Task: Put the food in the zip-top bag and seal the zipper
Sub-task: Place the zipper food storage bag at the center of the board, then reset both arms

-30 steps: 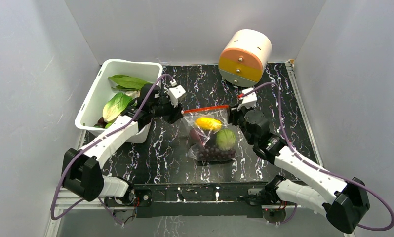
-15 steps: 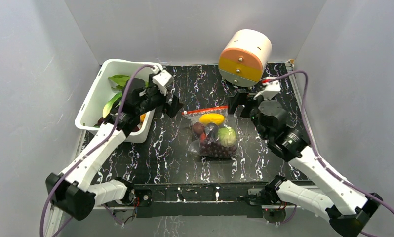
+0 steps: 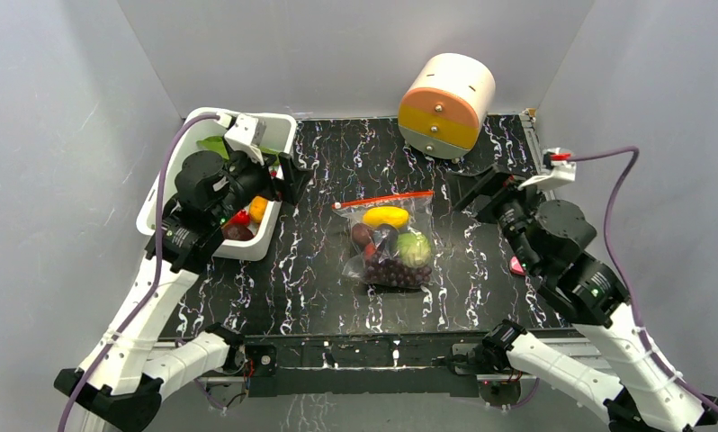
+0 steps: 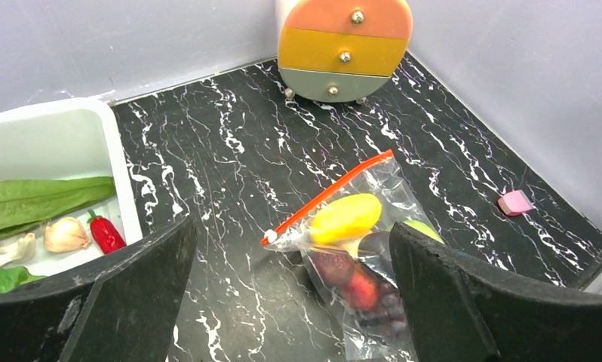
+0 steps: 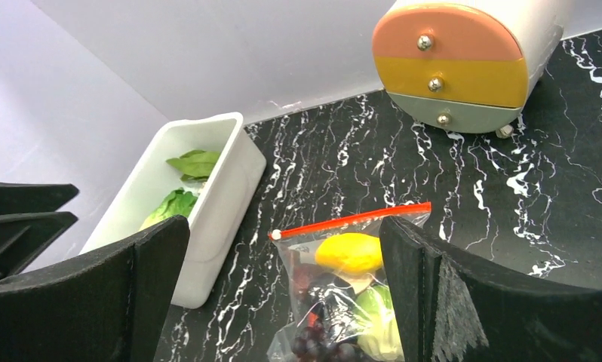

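Both arms have pulled back from the clear plastic zip-top bag (image 3: 390,247), which lies flat at the centre of the frame. A second ago each gripper was at one end of its thin orange-red zipper strip (image 3: 384,200). Now the left gripper (image 3: 283,180), over the white plastic bin (image 3: 171,175) at upper left, and the right gripper (image 3: 471,191), right of centre, stand spread wide and hold nothing. The yellow oval fruit (image 3: 385,217), round green cabbage (image 3: 414,249) and dark purple grape bunch (image 3: 393,272) sit inside. The strip looks straight and closed, so the task seems done.

The left arm (image 3: 144,310) and right arm (image 3: 639,346) are built of white link shells joined by black joint housings. A purple cable (image 3: 598,156) is looped along each, and the left gripper (image 4: 290,230) is fitted with matte black fingers (image 4: 94,302).
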`<state>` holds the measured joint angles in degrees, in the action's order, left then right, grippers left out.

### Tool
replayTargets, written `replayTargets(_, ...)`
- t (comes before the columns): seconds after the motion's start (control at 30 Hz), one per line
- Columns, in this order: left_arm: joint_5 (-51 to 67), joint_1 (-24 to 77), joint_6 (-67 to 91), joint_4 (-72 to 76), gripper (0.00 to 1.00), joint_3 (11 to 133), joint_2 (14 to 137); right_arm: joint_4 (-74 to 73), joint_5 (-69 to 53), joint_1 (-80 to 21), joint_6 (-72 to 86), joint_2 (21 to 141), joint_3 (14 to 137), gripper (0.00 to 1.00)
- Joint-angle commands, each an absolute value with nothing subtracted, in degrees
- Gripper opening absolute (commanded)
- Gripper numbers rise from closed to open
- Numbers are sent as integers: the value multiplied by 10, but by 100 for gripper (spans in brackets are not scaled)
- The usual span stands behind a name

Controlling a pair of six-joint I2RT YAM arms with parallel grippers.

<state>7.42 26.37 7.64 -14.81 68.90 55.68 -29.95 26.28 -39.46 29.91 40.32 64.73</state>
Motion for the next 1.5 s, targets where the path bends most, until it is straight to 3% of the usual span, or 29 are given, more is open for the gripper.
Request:
replayTargets(0.0, 67, 263, 111, -180, 98, 677, 531, -298, 245, -395, 311, 373, 648, 98)
replayTargets(0.73, 76, 263, 178, -170, 99, 603, 496, -317, 216, -395, 370, 339, 589, 98)
replayTargets(1.17, 17, 263, 175, -154, 98, 630, 499, -299, 218, -394, 323, 352, 651, 98)
replayTargets(1.47, 12, 263, 196, -128, 98, 580, 490, -304, 200, -394, 376, 349, 555, 98)
